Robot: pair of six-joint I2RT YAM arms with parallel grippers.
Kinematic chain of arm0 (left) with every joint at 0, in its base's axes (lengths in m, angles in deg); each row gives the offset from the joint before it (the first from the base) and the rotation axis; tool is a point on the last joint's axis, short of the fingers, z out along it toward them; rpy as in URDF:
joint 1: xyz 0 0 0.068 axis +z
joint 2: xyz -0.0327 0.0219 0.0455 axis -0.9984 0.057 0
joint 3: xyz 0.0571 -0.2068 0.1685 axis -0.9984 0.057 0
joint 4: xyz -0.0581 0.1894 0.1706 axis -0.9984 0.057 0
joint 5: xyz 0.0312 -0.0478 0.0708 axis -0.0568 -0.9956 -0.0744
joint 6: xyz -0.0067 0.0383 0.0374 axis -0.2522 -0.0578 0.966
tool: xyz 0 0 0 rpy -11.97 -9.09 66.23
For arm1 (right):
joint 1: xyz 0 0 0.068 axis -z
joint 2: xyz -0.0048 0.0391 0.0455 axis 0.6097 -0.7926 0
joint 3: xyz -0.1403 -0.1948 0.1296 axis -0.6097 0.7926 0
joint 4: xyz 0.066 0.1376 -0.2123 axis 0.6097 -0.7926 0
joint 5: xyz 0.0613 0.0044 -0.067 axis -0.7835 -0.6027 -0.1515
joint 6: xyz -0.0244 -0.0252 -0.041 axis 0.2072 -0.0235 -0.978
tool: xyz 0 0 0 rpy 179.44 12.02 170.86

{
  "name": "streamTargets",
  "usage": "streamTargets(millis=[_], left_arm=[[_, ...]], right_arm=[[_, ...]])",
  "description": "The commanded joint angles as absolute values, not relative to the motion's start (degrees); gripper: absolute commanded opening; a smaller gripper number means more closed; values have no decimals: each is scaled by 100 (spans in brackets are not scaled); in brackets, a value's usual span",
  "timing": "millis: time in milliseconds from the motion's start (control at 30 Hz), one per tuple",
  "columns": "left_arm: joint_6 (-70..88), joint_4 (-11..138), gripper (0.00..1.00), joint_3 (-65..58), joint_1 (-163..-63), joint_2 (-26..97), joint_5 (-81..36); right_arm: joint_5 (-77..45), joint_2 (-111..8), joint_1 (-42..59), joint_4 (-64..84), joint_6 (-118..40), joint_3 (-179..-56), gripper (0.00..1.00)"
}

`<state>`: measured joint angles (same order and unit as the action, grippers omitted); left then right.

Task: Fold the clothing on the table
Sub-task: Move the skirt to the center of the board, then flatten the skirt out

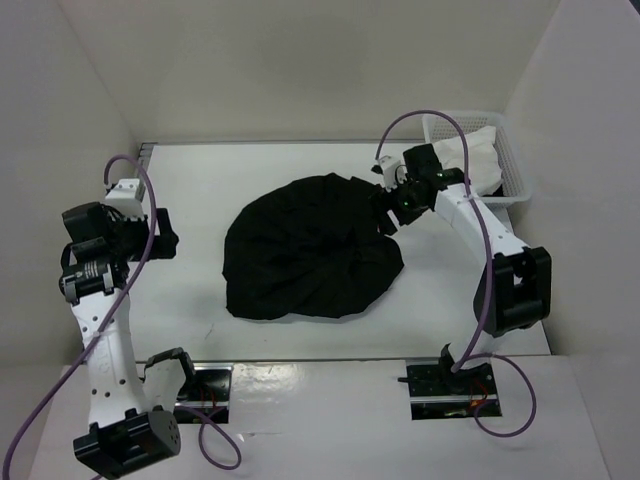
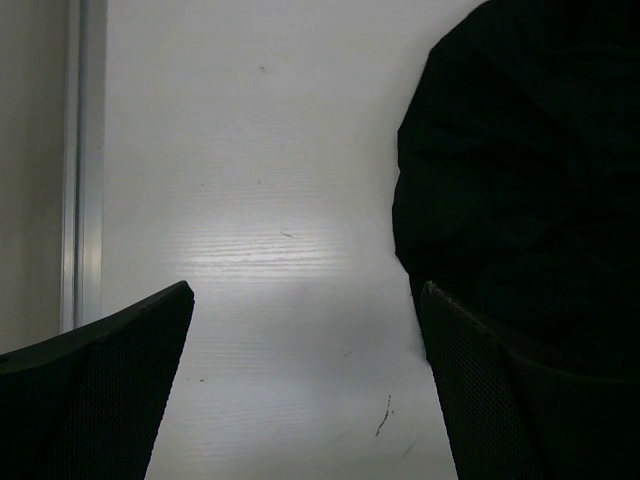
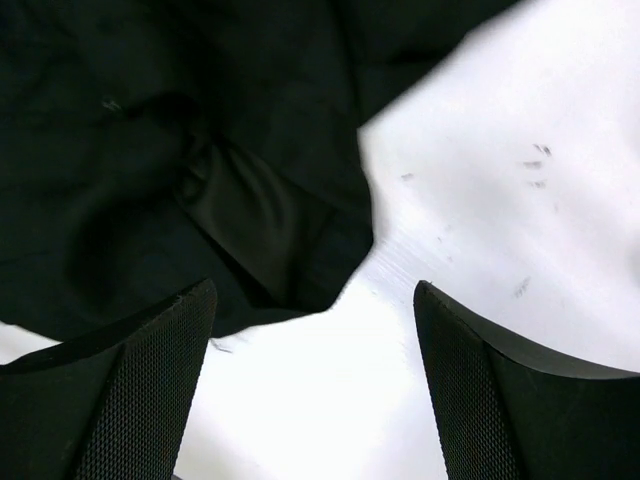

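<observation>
The right gripper (image 3: 315,295) hung spread over the skirt (image 1: 310,250) at its upper-right edge (holding nothing); a shallow pinch could snag one layer only. The left gripper (image 2: 305,295), also spread, sat at left.

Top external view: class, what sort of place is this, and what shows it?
Probably a robotics lab test cell, not a home: a left arm and right arm mounted at a white table, plain white walls boxing it in, one black skirt laid out.
</observation>
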<state>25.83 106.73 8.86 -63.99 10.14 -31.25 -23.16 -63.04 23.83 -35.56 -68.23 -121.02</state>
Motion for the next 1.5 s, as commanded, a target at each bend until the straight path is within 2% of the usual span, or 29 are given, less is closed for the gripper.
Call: streamTargets(millis=[0, 100, 233, 333, 433, 533, 600, 767, 867, 1000, 1233, 1467], left_arm=[[3155, 10783, 100, 904, -6467, 912, -4108], [3226, 10784, 100, 904, -6634, 1113, -4146], [3121, 10591, 100, 973, -6634, 1184, -3918], [3199, 10538, 100, 1053, -6634, 1079, -4031], [3559, 10608, 100, 852, -6888, 1210, -4505], [3849, 10661, 100, 439, -7440, 1701, -4717], [3850, 10574, 100, 202, -7845, 2192, -4446], [4034, 10161, 97, -248, -9644, 3152, -2856], [4245, 9897, 94, -406, -10751, 3827, -1979], [4351, 9511, 94, -511, -11904, 4374, -1456], [4430, 8728, 92, -915, -12865, 5288, -982], [4843, 7938, 90, -1048, -13498, 6035, -533]], right_arm=[[-1739, -6068, 2386, -3241, -6869, -11973, 84], [-1738, -5902, 2386, -3074, -6869, -11813, 84], [-2387, -5840, 2132, -3188, -6931, -11883, 84], [-2058, -5936, 1589, -3241, -6983, -12111, 84], [-1810, -6068, 1568, -3303, -6931, -12165, 84], [-1809, -5867, 2102, -3102, -6861, -11814, 84], [-1870, -5498, 2489, -3100, -6860, -11621, 84], [-1958, -4602, 3719, -3100, -6808, -11138, 84], [-1906, -3943, 4099, -3100, -6694, -10804, 85], [-1914, -3144, 4853, -3100, -6518, -10548, 88], [-2449, -2519, 5803, -3259, -6280, -10240, 88], [-2758, -2272, 6244, -3311, -6228, -10108, 88]])
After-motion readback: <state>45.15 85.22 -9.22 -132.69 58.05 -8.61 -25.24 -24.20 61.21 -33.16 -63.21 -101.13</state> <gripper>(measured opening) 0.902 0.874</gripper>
